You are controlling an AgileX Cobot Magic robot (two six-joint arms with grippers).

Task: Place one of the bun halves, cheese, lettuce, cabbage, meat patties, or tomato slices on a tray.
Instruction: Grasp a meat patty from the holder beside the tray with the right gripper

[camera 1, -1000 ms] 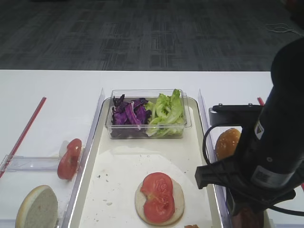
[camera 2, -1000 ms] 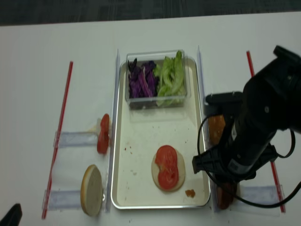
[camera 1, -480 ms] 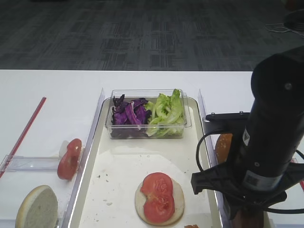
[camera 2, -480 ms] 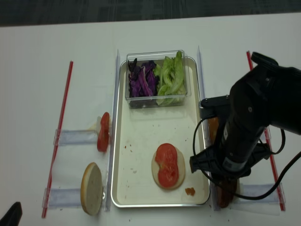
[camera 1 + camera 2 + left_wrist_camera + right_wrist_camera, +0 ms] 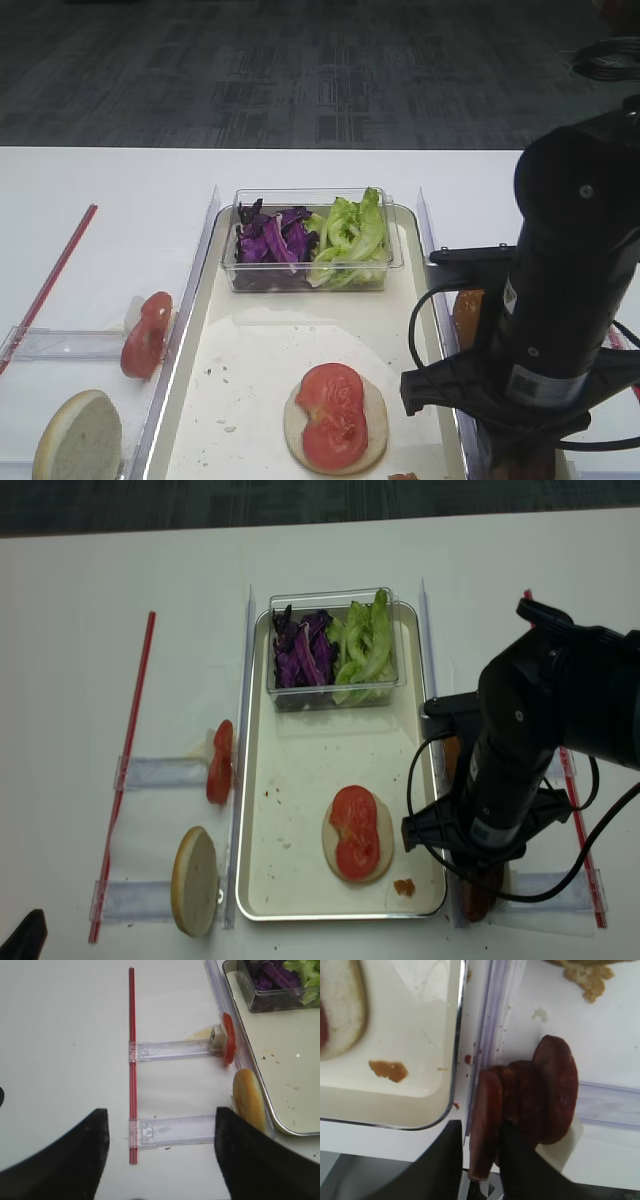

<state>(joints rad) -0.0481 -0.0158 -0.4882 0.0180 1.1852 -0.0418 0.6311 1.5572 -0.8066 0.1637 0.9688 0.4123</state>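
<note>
Several dark reddish meat patties (image 5: pixel 545 1085) stand on edge in a clear rack just right of the tray (image 5: pixel 260 350). My right gripper (image 5: pixel 481 1130) has reached down over them and is closing around the front meat patty (image 5: pixel 485 1110), one finger at each face. On the tray lies a bun half (image 5: pixel 375 420) with a tomato slice (image 5: pixel 332 415) on top. A clear box at the tray's far end holds cabbage (image 5: pixel 268 240) and lettuce (image 5: pixel 350 232). My left gripper (image 5: pixel 159 1160) hangs open over bare table. No cheese is in view.
Left of the tray, a tomato slice (image 5: pixel 146 333) and a bun half (image 5: pixel 78 437) stand on edge in clear rails (image 5: pixel 175 1050). Another bun (image 5: pixel 466 310) peeks out behind the right arm. Red strips (image 5: pixel 127 770) run along both sides. A brown crumb (image 5: pixel 387 1070) lies in the tray's near corner.
The right arm has shifted slightly left and towards the near edge over the patty rack, and its jaws have narrowed around the front patty. Nothing else has moved.
</note>
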